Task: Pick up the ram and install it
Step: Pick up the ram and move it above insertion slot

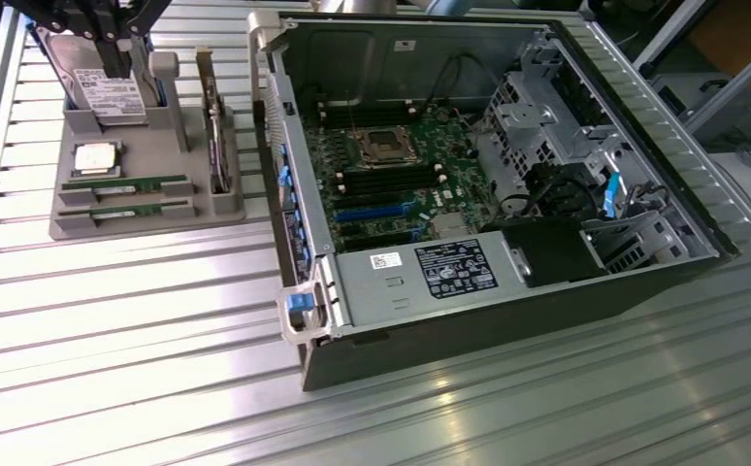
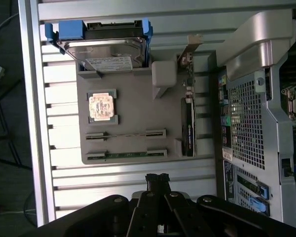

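Wrist view: jaws pressed together, holding nothing, hovering near the ram (image 2: 126, 155) in its holder (image 2: 138, 113).

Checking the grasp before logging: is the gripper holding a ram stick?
No; both ram sticks lie in the gray tray, apart from the shut fingers.

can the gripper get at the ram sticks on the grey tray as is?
Probably yes. Both ram sticks lie uncovered in the grey tray, open from above. The processor and upright card sit beside them, apart. The gripper is shut and holds nothing.
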Available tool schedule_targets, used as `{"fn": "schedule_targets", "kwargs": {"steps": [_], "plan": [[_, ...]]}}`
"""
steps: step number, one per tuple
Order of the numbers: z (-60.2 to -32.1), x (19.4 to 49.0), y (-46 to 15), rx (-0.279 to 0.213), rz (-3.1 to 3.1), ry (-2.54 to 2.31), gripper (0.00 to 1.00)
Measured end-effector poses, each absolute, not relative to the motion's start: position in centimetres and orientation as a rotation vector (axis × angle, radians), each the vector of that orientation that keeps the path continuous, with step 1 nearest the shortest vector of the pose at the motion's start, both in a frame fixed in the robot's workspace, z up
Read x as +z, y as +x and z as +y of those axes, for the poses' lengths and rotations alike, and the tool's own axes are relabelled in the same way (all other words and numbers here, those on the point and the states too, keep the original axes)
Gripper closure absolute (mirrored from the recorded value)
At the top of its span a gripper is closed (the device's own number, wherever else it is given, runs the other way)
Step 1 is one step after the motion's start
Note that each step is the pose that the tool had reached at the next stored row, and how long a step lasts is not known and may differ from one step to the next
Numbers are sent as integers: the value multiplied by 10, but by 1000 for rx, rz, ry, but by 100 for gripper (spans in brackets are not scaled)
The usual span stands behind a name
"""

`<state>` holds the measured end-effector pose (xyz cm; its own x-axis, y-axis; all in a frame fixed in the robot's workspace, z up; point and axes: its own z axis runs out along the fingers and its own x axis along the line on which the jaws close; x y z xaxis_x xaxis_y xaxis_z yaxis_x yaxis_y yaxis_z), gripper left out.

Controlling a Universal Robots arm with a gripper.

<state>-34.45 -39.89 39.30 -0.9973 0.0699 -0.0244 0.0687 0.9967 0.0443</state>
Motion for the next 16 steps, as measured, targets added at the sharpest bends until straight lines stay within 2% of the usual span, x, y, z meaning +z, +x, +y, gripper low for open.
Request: {"fn": "schedule_targets", "kwargs": {"steps": [16], "plan": [[-399, 393, -344, 70, 3116, -99, 89]]}}
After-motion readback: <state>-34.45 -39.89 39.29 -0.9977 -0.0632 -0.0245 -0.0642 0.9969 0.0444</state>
